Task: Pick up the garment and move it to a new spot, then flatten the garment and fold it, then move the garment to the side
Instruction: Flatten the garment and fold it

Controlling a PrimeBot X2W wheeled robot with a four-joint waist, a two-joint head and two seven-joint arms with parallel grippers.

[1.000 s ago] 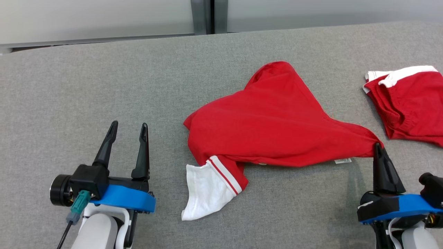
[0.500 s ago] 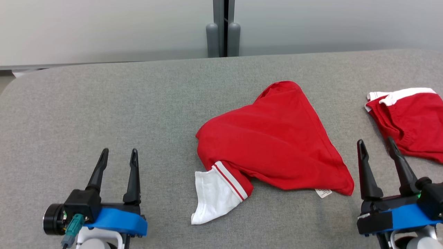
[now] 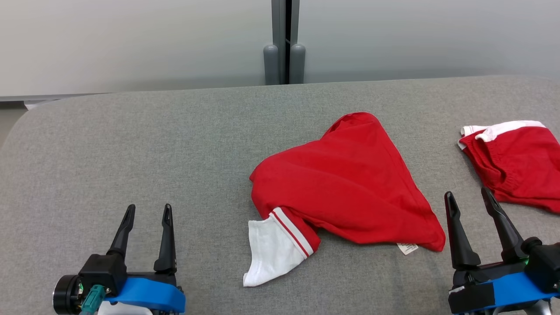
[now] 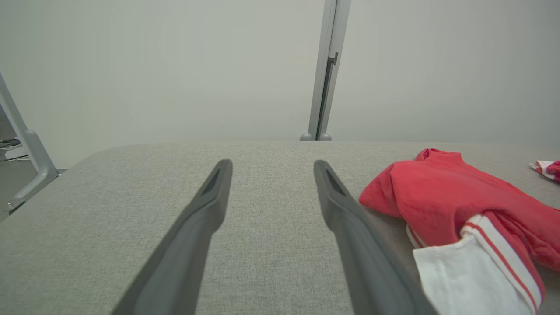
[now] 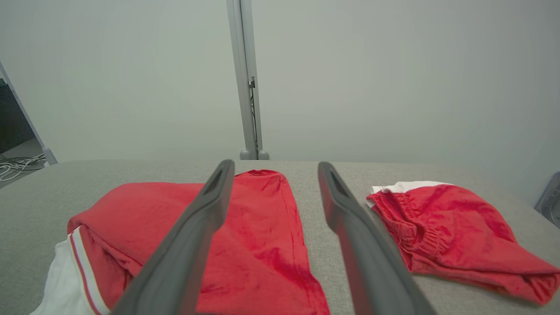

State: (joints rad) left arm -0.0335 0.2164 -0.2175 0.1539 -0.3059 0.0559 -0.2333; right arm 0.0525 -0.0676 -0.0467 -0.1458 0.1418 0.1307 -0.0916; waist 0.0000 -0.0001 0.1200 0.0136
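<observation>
Head view, right end effector (image 3: 467,193) spread, empty

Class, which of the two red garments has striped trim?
The central red shirt: its white trim carries a red stripe; the red shorts have a plain white waistband.

Left gripper (image 3: 148,208): two long dark fingers parted, tips level, pointing straight ahead of its wrist, empty; right gripper (image 3: 467,193): fingers parted just as wide, leaning slightly to the left of its wrist, empty.
</observation>
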